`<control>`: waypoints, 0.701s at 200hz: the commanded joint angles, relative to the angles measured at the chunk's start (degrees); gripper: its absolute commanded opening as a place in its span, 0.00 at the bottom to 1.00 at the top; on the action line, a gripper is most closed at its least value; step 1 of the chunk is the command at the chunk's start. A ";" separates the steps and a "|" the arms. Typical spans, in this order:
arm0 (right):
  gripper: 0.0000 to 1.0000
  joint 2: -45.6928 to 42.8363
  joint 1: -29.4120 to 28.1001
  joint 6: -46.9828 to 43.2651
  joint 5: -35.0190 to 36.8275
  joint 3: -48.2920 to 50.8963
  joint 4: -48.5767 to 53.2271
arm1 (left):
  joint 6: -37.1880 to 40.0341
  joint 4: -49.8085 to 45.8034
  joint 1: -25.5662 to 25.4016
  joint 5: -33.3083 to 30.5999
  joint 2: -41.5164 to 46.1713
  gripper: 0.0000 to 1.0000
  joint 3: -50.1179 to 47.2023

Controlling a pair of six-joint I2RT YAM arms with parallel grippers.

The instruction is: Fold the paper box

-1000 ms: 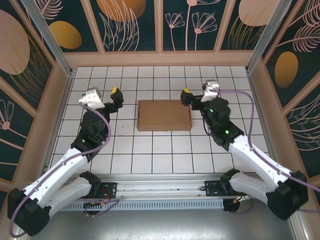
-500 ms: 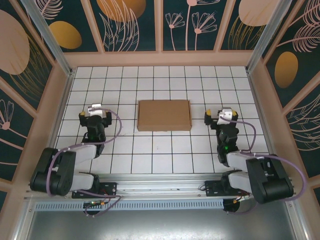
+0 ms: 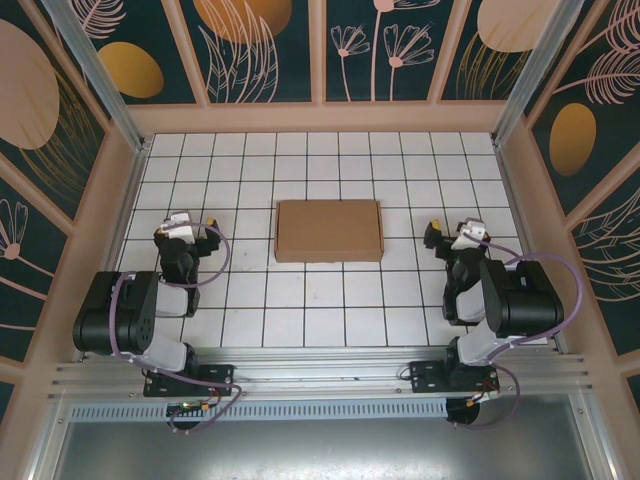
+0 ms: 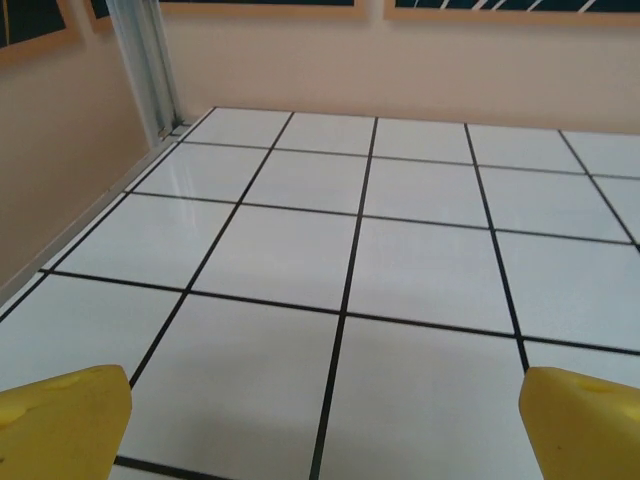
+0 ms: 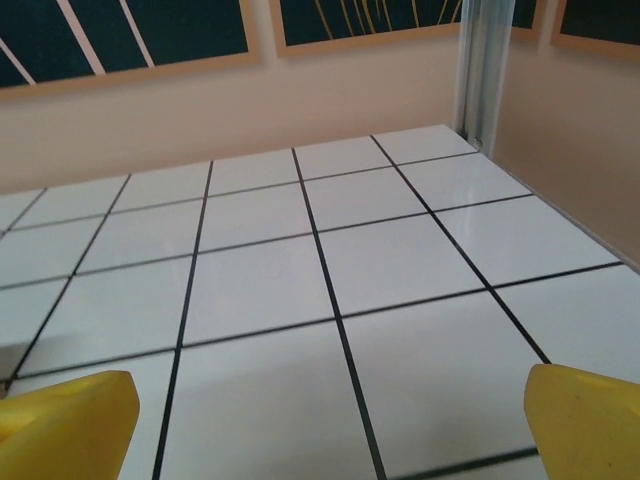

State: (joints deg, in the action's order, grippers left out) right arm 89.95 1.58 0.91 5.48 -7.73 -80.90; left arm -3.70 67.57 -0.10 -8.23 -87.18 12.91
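Note:
The paper box (image 3: 329, 230) is a low, closed brown cardboard rectangle lying flat in the middle of the white tiled table (image 3: 300, 300). My left gripper (image 3: 186, 230) is pulled back to the box's left, well apart from it, jaws wide open. In the left wrist view its yellow fingertips (image 4: 65, 420) frame bare tiles around the left gripper (image 4: 325, 430). My right gripper (image 3: 460, 238) sits off to the box's right, also open and apart from it. In the right wrist view the yellow fingertips (image 5: 585, 415) of the right gripper (image 5: 325, 425) hold nothing.
Beige walls with dark patterned panels (image 3: 320, 50) close in the table on three sides. Metal corner posts (image 4: 150, 60) (image 5: 480, 70) stand at the far corners. Both arms are folded near their bases at the front rail (image 3: 320, 375).
Both arms have drawn back from beside the box toward their bases and folded up. The box has stayed in place, and both grippers have stayed open.

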 commanded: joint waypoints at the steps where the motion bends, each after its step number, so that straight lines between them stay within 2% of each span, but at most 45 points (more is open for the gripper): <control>1: 0.99 -0.45 0.27 2.08 -0.64 -3.44 2.65 | -0.83 4.37 0.08 2.26 -0.27 0.99 1.34; 92: 0.99 -0.46 -0.35 1.25 -0.03 -3.63 2.95 | -0.63 5.07 0.10 2.27 0.15 0.99 0.72; 114: 0.99 -0.34 -0.98 -0.39 -2.83 -4.13 3.69 | -0.62 5.04 0.10 2.16 0.17 0.99 0.72; 140: 0.99 -0.31 -0.88 -0.47 -2.93 -4.14 3.85 | -0.61 4.96 0.05 2.18 0.16 0.99 0.79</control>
State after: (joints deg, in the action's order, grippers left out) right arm 89.93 1.02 1.43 3.64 -10.92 -76.55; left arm -3.75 70.30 -0.10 -6.44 -87.18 13.50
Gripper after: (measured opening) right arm 0.991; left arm 0.988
